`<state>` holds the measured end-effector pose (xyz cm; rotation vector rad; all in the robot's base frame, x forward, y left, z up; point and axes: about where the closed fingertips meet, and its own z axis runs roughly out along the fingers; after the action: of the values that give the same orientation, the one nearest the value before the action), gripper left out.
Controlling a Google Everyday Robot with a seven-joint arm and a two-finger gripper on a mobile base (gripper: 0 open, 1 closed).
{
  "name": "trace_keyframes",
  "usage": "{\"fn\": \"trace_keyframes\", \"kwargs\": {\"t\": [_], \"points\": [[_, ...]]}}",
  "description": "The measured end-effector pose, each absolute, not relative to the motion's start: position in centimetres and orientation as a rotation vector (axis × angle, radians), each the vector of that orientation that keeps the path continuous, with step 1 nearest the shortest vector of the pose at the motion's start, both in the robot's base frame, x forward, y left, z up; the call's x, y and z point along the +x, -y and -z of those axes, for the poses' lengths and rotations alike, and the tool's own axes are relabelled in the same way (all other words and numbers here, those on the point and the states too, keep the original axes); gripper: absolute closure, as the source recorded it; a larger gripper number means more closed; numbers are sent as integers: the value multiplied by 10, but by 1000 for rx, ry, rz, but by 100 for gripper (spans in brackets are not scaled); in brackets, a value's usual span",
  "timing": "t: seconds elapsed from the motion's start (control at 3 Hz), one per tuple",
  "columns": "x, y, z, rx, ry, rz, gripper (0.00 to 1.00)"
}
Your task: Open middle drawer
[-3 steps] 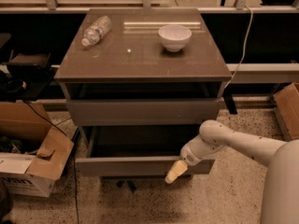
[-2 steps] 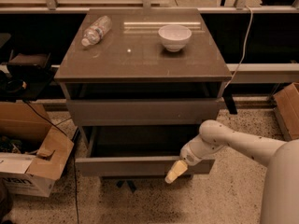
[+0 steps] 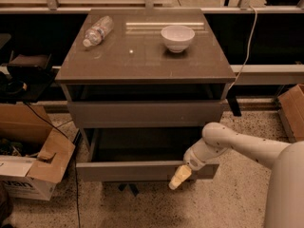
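Note:
The middle drawer (image 3: 128, 171) is a grey-brown flat panel without a handle. It stands pulled well out of the cabinet, and its dark inside (image 3: 142, 144) shows. My gripper (image 3: 180, 177), with cream-coloured tips, hangs at the right part of that drawer's front panel, against its lower edge. My white arm (image 3: 237, 144) reaches in from the lower right. The drawer above (image 3: 145, 113) is out only a little, with a dark gap over it. The drawer below is hidden under the open one.
A white bowl (image 3: 177, 37) and a lying plastic bottle (image 3: 97, 31) rest on the cabinet top (image 3: 142, 61). Open cardboard boxes (image 3: 33, 165) stand on the floor at the left, another box (image 3: 292, 110) at the right. A cable (image 3: 244, 56) hangs at the right.

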<state>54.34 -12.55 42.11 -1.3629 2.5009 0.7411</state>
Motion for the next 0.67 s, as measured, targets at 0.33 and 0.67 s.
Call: {"fn": "trace_keyframes", "kwargs": {"t": [0.33,0.67], "points": [[543,125,-421,-1363,-2501,-741,0],[543,125,-421,-1363,-2501,-741,0]]}}
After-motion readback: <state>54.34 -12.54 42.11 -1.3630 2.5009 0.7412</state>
